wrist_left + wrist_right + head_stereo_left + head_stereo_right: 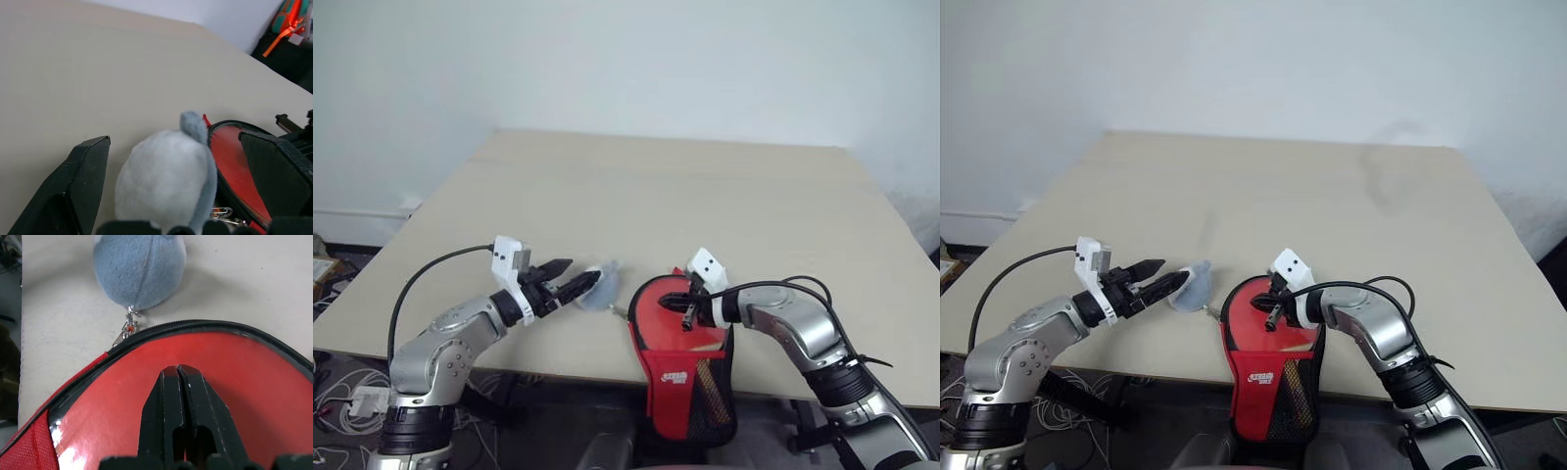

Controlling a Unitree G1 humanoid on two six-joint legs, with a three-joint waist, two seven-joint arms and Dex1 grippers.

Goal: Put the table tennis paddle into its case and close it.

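Currently I see the case (680, 377) at the table's (705, 206) near edge, long axis toward me, narrow end hanging over the edge. The table tennis paddle (205, 377) lies inside, red face up, beneath my right gripper (177, 373), fingers pressed together. Beside that, my left gripper (576, 279) moves open toward a grey-blue plush pendant (166, 181).

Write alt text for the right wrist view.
The shut right gripper presses its black fingertips on the red face of the table tennis paddle inside the black-rimmed case. Beyond, a pale blue plush charm lies on the beige table, chained to the zipper.
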